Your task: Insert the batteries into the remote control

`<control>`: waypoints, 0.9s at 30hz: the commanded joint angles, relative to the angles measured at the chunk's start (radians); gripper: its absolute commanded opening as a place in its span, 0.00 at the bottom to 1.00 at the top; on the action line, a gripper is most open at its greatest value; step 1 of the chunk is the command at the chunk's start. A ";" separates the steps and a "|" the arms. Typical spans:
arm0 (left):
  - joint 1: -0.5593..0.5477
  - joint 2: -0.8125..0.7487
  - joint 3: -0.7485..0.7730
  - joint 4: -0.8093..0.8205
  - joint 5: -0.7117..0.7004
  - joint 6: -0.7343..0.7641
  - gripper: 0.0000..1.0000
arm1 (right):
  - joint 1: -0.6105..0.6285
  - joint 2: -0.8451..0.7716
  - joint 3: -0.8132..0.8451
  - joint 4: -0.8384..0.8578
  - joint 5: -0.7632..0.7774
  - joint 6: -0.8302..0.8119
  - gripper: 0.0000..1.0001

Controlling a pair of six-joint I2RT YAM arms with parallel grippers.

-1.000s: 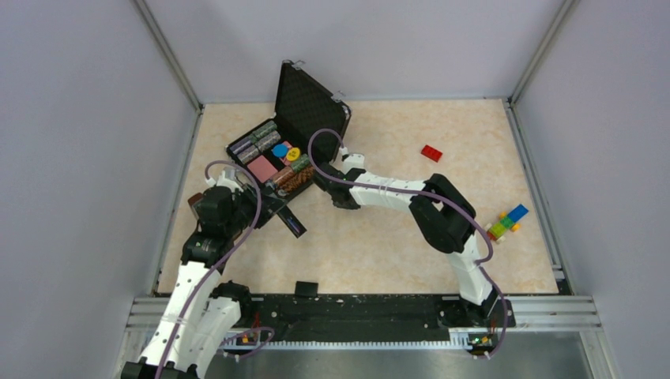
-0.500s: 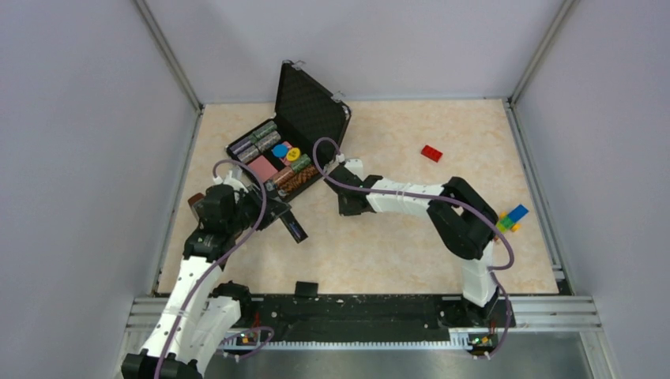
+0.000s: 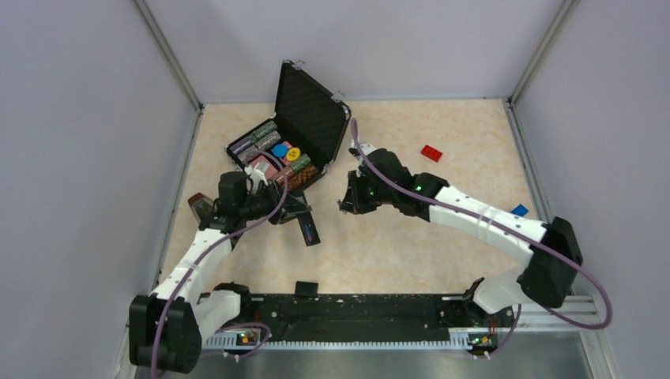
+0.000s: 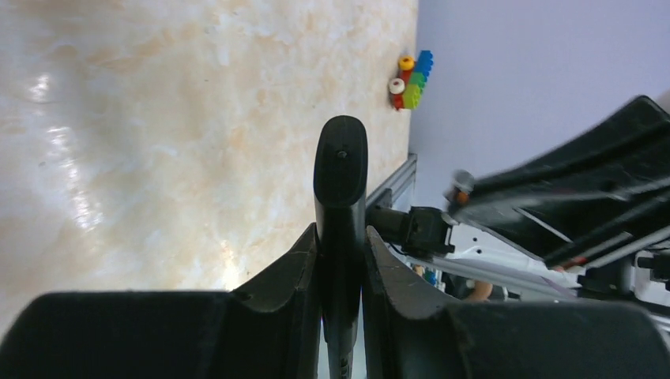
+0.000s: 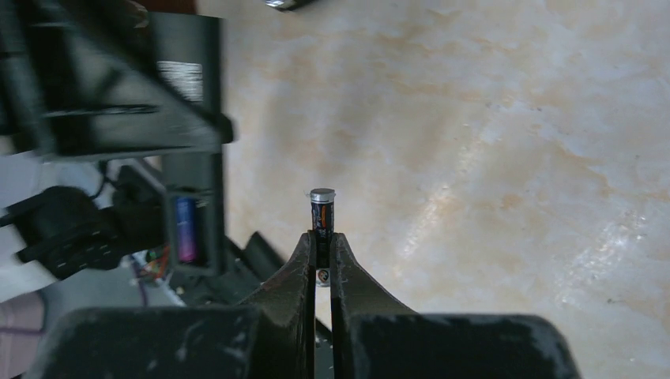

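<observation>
My left gripper (image 3: 290, 213) is shut on the remote control (image 3: 308, 228), a slim black bar held above the table just in front of the case. In the left wrist view the remote (image 4: 340, 178) stands edge-on between the fingers of the left gripper (image 4: 341, 237). My right gripper (image 3: 346, 207) hangs a short way to the right of the remote. It is shut on a slim dark battery (image 5: 321, 212) whose silver cap sticks out past the tips of the right gripper (image 5: 322, 238). The right wrist view shows the remote's open recess (image 5: 190, 229) with a purple battery (image 5: 185, 227) in it.
An open black foam-lined case (image 3: 310, 112) with striped chip stacks (image 3: 265, 139) stands at the back left. A red brick (image 3: 431, 152) and a blue brick (image 3: 519, 210) lie to the right. A small black cover piece (image 3: 306, 289) lies near the front rail. Stacked coloured bricks (image 4: 409, 79) sit by the wall.
The right gripper closed on the battery and rose while the arm's elbow swung far right. The left arm carried the remote a little to the right.
</observation>
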 commanded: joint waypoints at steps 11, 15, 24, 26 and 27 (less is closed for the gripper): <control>-0.176 0.070 -0.052 0.532 -0.003 -0.256 0.00 | 0.005 -0.156 0.055 -0.168 -0.279 0.155 0.00; -0.209 0.059 -0.057 0.543 -0.069 -0.273 0.00 | 0.005 -0.153 0.080 -0.220 -0.271 0.153 0.00; -0.248 0.031 -0.121 0.604 -0.200 -0.361 0.00 | 0.010 -0.129 0.127 -0.309 -0.259 0.152 0.00; -0.251 0.035 -0.136 0.633 -0.210 -0.387 0.00 | 0.009 -0.123 0.140 -0.327 -0.257 0.151 0.00; -0.254 0.039 -0.140 0.651 -0.210 -0.397 0.00 | 0.009 -0.117 0.147 -0.335 -0.257 0.149 0.00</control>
